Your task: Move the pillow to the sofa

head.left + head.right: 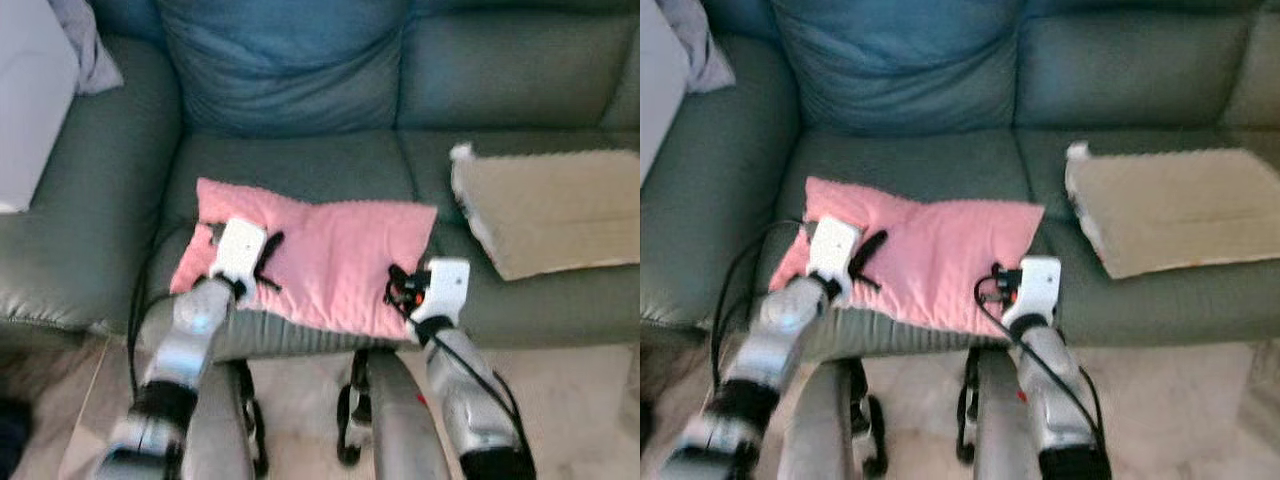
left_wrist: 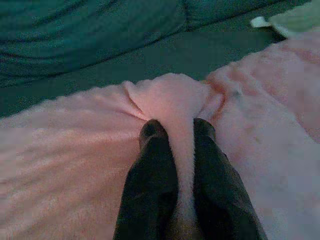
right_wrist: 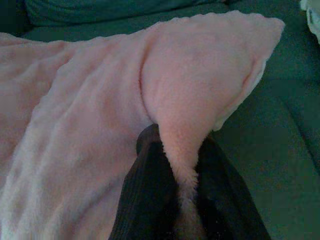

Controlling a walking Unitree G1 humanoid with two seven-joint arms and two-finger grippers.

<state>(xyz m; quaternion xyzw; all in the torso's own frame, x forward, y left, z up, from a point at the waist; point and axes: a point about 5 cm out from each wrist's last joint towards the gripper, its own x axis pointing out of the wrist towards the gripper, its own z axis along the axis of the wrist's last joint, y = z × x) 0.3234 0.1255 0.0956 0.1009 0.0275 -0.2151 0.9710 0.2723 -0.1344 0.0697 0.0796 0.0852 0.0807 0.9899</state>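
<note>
The left gripper (image 2: 177, 135) is clamped on a pinched fold of the pink pillow (image 1: 320, 262); in its wrist view a ridge of fleecy cover stands up between the two black fingers (image 2: 150, 165). The right gripper (image 3: 177, 145) grips the same pillow in the same way, with a tuck of pink fabric squeezed between its fingers (image 3: 150, 170) near one of the pillow's corners. From the head views, the left gripper (image 1: 262, 258) sits on the pillow's near-left part and the right gripper (image 1: 405, 288) on its near-right edge, so the pillow spans the gap between the two.

Beneath both grippers the pillow is held up above the seat cushion of the dark green sofa (image 1: 300, 165), its near edge about level with the seat's front lip. Beyond the grippers rises the sofa's backrest, with a bluish back cushion (image 1: 285, 70) behind the pillow. Out past the right gripper, on the next seat, a flat tan cushion (image 1: 550, 205) lies apart from the pillow. Past the left gripper is the sofa's armrest, and farther off a pale grey cloth (image 1: 85, 45) lies at its top.

As a judgement, the carrying part isn't done yet: the pillow is still held above the sofa. What seems left is for both grippers to lower the pillow onto the sofa, let go and draw back, perhaps after nudging the pillow deeper onto the seat.
</note>
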